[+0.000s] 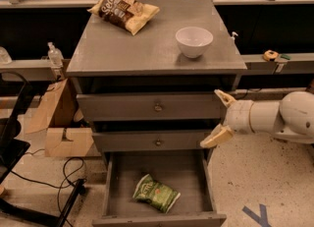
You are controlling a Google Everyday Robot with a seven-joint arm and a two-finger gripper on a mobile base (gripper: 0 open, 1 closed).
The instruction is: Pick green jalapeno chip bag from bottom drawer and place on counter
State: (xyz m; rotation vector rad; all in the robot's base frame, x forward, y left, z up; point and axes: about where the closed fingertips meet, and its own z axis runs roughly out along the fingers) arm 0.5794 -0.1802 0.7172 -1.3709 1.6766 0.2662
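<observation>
The green jalapeno chip bag lies flat on the floor of the open bottom drawer, a little left of its middle. The counter is the grey cabinet top above. My gripper is open and empty. It reaches in from the right, in front of the cabinet's right edge at the height of the two upper drawers. One cream finger points up-left and the other points down-left. The gripper is above and to the right of the bag, clear of it.
A brown-and-yellow chip bag lies at the counter's back left and a white bowl at its right. The two upper drawers with knobs are shut. A cardboard box and cables lie on the floor to the left.
</observation>
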